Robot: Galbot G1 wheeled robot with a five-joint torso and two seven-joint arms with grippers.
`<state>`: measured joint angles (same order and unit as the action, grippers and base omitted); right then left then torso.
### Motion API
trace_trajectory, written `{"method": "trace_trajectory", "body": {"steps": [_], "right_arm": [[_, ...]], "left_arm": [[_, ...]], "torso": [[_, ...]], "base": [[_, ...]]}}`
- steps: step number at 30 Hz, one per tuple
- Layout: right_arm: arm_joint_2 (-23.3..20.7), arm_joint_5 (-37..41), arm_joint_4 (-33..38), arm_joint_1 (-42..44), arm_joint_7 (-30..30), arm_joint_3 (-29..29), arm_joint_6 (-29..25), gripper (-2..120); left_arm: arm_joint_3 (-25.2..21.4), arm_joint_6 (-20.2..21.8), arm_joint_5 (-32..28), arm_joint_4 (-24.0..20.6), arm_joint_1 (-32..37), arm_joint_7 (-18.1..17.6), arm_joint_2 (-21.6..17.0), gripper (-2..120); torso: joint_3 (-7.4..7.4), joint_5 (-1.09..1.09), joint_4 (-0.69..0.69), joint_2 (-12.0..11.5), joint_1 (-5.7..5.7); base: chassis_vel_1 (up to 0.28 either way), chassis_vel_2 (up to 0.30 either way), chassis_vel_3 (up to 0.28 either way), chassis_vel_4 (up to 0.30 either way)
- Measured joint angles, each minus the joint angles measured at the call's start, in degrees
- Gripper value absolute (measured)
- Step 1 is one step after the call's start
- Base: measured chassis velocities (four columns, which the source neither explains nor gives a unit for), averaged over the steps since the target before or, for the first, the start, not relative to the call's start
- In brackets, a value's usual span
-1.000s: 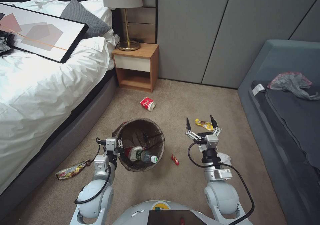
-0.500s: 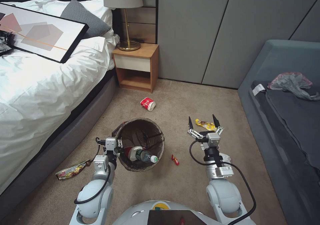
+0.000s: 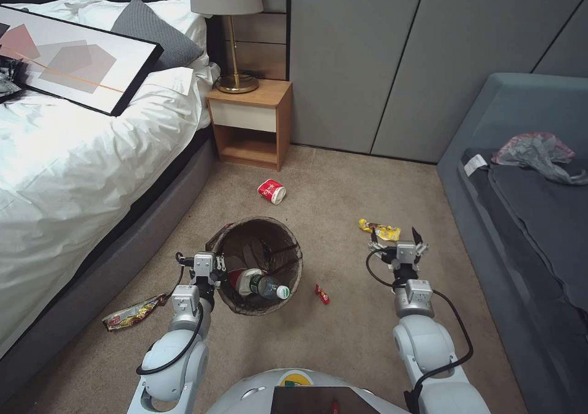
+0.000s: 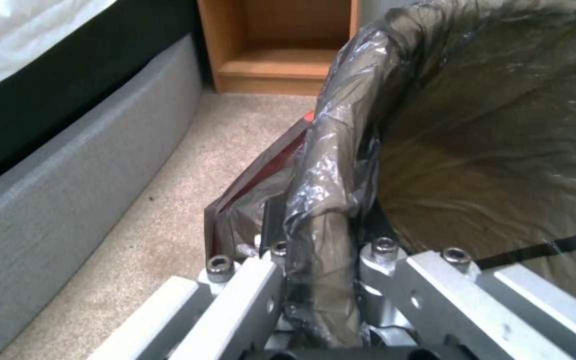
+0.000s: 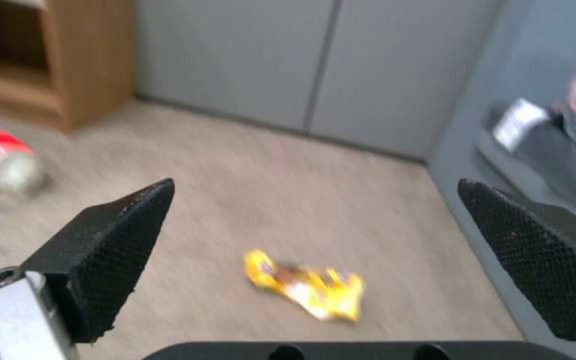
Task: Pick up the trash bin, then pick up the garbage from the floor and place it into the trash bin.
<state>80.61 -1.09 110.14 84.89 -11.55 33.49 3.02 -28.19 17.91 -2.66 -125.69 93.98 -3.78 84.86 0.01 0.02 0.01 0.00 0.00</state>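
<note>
bed point(image 3: 73, 157) w/ framed pic point(image 3: 67, 59), grey pillow point(image 3: 153, 31) | lamp point(image 3: 229, 28) on nightstand point(image 3: 251, 123) | sofa point(image 3: 527, 218) right

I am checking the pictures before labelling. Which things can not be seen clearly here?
- Trash bin: its bottom is hidden by the bottle, head view.
- Left gripper: fingertips covered by bag plastic, left wrist view.
- Yellow wrapper: print blurred, right wrist view.
- Red scrap: too small to identify, head view.

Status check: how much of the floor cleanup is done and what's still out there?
Done: left gripper clamps the bag-lined round trash bin, a clear green-label bottle inside. In hand: open right gripper beside the yellow snack wrapper. Left: red-and-white paper cup, small red wrapper, crinkled wrapper by the bed.
</note>
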Motion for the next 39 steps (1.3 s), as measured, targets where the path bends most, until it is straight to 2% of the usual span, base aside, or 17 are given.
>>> {"method": "trace_trajectory", "body": {"steps": [8, 19, 39], "right_arm": [[-0.7, 2.1, -7.6, -1.8, -0.6, 2.3, 6.4, 100], [-1.3, 3.5, -15.6, -2.7, -0.7, 4.2, 9.5, 100], [-2.0, 4.0, -29.6, -6.8, 0.0, 6.1, 7.8, 100]], "left_arm": [[-0.2, 0.0, 0.0, 0.1, 0.1, 0.0, -0.1, 3], [0.2, 0.2, 0.0, 0.1, 0.0, -0.1, -0.2, 3], [0.1, 0.3, 0.0, -0.1, 0.1, -0.1, -0.4, 3]], "torso": [[0.00, -0.01, -0.01, 0.0, 0.00], [-0.01, -0.02, -0.01, 0.0, 0.00], [-0.01, -0.02, -0.01, 0.0, 0.00]], "base": [[0.000, 0.000, 0.000, 0.000], [0.000, 0.000, 0.000, 0.000], [0.000, 0.000, 0.000, 0.000]]}}
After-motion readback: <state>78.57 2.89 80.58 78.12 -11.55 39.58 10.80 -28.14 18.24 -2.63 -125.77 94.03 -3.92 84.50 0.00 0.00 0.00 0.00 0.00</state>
